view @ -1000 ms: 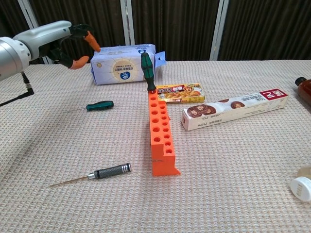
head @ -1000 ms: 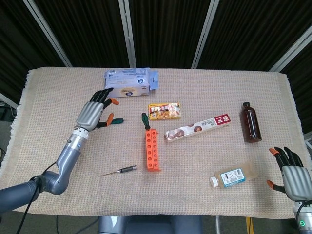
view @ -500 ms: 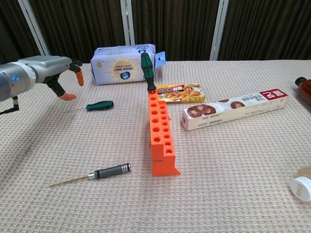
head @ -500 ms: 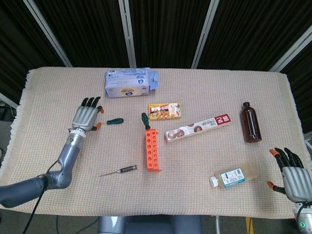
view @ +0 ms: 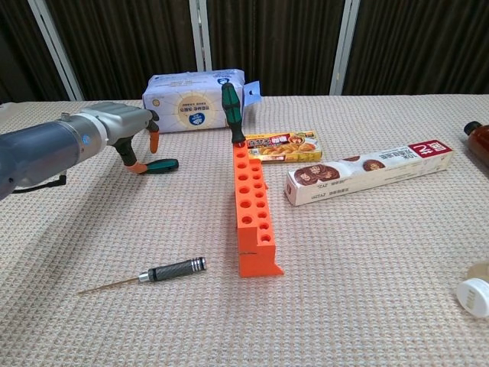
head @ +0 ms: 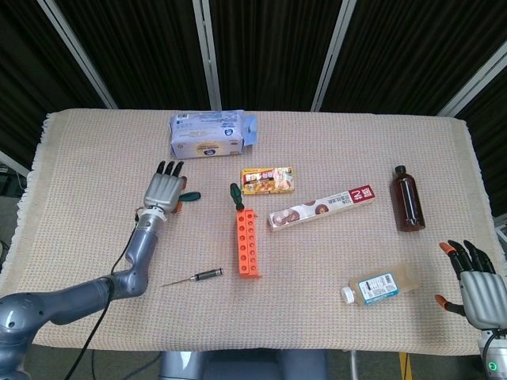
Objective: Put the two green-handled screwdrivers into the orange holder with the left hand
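- Left hand (view: 131, 131): fingers spread, holding nothing, above the loose green-handled screwdriver (view: 162, 164) lying on the worktop (view: 367, 252).
- Second screwdriver (view: 232, 112): upright in the orange holder (view: 252, 218).
- Right hand (head: 473, 283): fingers apart, empty.

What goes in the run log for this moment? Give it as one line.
left hand: open, fingertips at second green screwdriver, on table | first green screwdriver: in orange holder | right hand: open, idle
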Action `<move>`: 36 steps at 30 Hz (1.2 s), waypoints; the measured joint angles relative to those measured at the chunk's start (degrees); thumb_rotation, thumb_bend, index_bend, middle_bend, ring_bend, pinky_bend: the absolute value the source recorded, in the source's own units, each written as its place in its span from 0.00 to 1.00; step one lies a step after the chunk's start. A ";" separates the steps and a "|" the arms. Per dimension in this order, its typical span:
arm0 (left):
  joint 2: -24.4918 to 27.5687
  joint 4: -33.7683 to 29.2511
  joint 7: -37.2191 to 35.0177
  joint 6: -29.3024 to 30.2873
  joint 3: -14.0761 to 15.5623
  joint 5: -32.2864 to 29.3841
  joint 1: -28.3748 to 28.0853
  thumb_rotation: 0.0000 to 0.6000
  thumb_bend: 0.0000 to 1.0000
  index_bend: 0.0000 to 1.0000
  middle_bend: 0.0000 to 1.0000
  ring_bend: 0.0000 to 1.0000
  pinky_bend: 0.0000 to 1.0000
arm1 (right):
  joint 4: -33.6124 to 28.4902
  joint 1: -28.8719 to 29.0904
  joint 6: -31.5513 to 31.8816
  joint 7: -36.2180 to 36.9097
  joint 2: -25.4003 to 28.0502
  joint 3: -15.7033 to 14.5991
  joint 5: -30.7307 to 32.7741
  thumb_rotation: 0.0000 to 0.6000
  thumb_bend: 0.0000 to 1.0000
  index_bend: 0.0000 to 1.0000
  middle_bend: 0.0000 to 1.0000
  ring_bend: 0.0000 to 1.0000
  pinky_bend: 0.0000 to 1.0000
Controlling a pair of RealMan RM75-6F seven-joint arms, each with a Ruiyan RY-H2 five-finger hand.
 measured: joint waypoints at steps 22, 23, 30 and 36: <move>-9.22 12.44 3.27 -3.50 -1.98 -1.61 -5.14 1.00 0.29 0.43 0.02 0.00 0.01 | -0.15 -0.65 0.14 -0.19 0.24 0.07 1.09 1.00 0.00 0.14 0.11 0.05 0.13; -9.38 12.71 3.04 -3.57 -2.09 -1.39 -5.19 1.00 0.30 0.44 0.02 0.00 0.01 | -0.16 -0.66 0.10 -0.22 0.24 0.07 1.13 1.00 0.00 0.14 0.11 0.05 0.13; -10.09 13.77 1.48 -3.35 -2.60 0.61 -5.19 1.00 0.32 0.51 0.06 0.00 0.02 | -0.14 -0.54 -0.31 -0.31 0.16 0.10 1.32 1.00 0.00 0.14 0.11 0.05 0.13; -9.66 13.35 0.90 -2.98 -2.64 1.86 -4.45 1.00 0.34 0.57 0.10 0.00 0.03 | -0.12 -0.48 -0.38 -0.32 0.07 0.12 1.27 1.00 0.00 0.14 0.11 0.05 0.13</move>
